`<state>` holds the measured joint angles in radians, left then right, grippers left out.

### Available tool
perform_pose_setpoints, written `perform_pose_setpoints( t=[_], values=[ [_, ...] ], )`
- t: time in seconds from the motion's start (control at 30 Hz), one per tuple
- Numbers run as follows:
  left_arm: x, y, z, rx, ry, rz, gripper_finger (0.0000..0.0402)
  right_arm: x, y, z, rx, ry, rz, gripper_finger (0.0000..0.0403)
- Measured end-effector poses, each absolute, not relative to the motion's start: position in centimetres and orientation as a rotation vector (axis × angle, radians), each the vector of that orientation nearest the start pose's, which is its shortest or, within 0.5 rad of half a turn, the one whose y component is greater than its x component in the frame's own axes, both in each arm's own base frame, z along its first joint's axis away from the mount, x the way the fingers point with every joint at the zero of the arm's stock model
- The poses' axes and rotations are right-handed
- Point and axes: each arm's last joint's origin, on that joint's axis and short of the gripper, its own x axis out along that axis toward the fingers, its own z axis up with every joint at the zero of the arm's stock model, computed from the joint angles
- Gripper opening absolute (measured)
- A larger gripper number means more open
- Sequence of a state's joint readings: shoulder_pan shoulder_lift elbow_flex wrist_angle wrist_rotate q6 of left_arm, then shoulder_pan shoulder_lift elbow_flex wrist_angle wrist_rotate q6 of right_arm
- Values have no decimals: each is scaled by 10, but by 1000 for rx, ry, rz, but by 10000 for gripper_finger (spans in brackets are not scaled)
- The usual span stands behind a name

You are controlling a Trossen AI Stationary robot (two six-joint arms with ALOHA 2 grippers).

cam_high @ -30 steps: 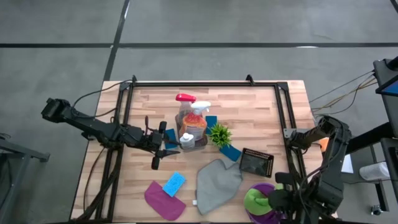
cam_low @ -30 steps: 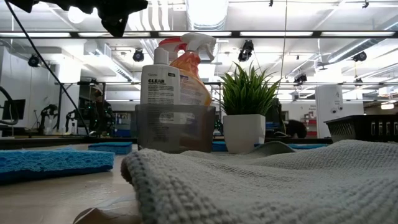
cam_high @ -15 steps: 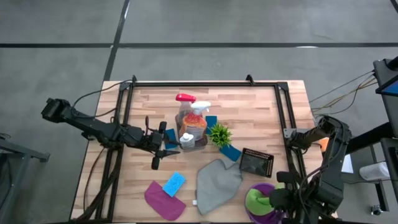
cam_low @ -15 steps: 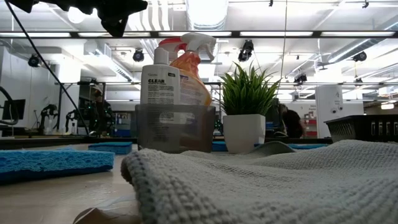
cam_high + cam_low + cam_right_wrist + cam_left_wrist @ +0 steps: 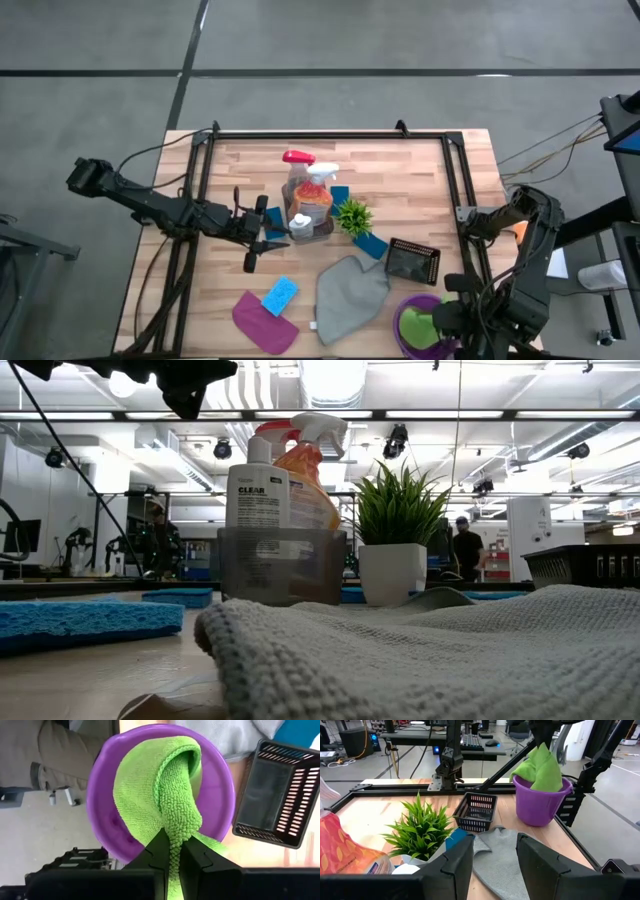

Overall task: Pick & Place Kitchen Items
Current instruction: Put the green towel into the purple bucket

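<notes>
My right gripper hangs over a purple bucket at the table's near right corner, shut on a green cloth. My left gripper stands open in the air just left of a clear bin. The bin holds the red-trigger spray bottle, the orange spray bottle and a white bottle. A grey cloth lies flat near the front. A blue sponge rests on a magenta cloth. My right gripper pinches a bunched fold of the green cloth between its two fingers, which come from above and point down. The cloth hangs below the fingers, and its lower part lies piled inside the purple bucket.
A small spiky green plant in a white pot stands right of the bin, with blue sponges beside it. A black slotted basket sits between the plant and the bucket. A black frame borders the table.
My right gripper has tipped a little over the purple bucket, still shut on the green cloth. The cloth's heap has settled lower in the bucket. The left arm has kept still.
</notes>
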<state>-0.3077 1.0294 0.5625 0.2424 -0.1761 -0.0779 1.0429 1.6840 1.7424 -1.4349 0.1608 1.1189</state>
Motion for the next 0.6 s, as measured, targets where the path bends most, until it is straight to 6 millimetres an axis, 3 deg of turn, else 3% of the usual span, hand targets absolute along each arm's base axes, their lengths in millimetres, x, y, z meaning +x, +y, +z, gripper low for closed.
perform_pose_setpoints(
  t=[0.17, 0.47, 0.6],
  values=[
    [215, -63, 252, -22, 223, -122, 155, 160, 264, 345, 140, 1312, -25, 67],
    [215, -63, 252, -17, 223, -122, 155, 164, 265, 342, 145, 1297, -56, 226],
    [215, -63, 252, -18, 223, -122, 155, 166, 266, 341, 117, 1247, -81, 239]
  ],
)
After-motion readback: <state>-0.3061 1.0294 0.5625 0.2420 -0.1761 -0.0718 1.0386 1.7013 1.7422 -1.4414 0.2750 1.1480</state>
